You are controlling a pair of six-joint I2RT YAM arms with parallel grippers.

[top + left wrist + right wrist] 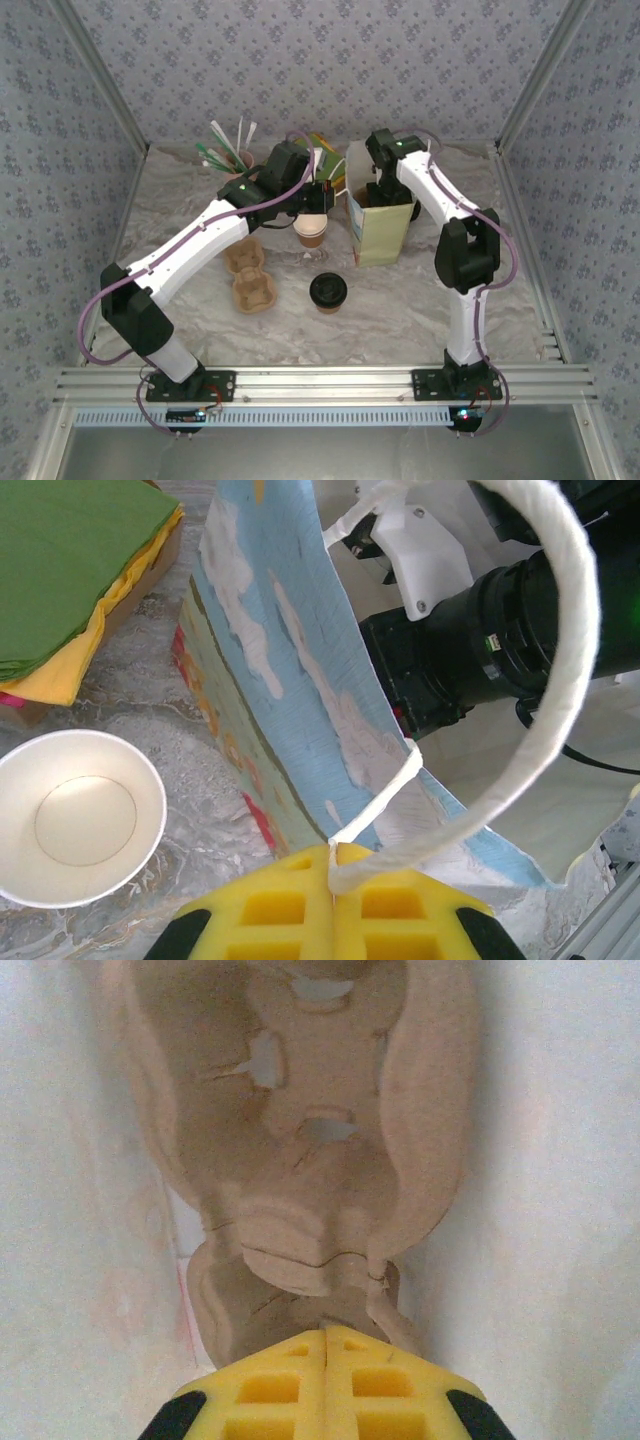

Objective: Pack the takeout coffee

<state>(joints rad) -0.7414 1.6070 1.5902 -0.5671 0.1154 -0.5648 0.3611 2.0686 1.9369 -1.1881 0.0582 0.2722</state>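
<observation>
The takeout coffee (328,290), a short brown cup with a black lid, stands on the table in front of the paper bag (380,235). My left gripper (332,858) is shut on the bag's white cord handle (560,660), at the bag's left top edge (322,190). My right gripper (328,1332) reaches down into the bag. Its jaws are shut, and the tips rest against the near rim of a brown cardboard cup carrier (300,1160) standing on end inside. Whether they pinch that rim is unclear.
An open brown cup with a white inside (312,232) stands just left of the bag (75,815). Another cup carrier (250,277) lies farther left. Straws (225,150) and a stack of green and yellow napkins (70,560) sit at the back.
</observation>
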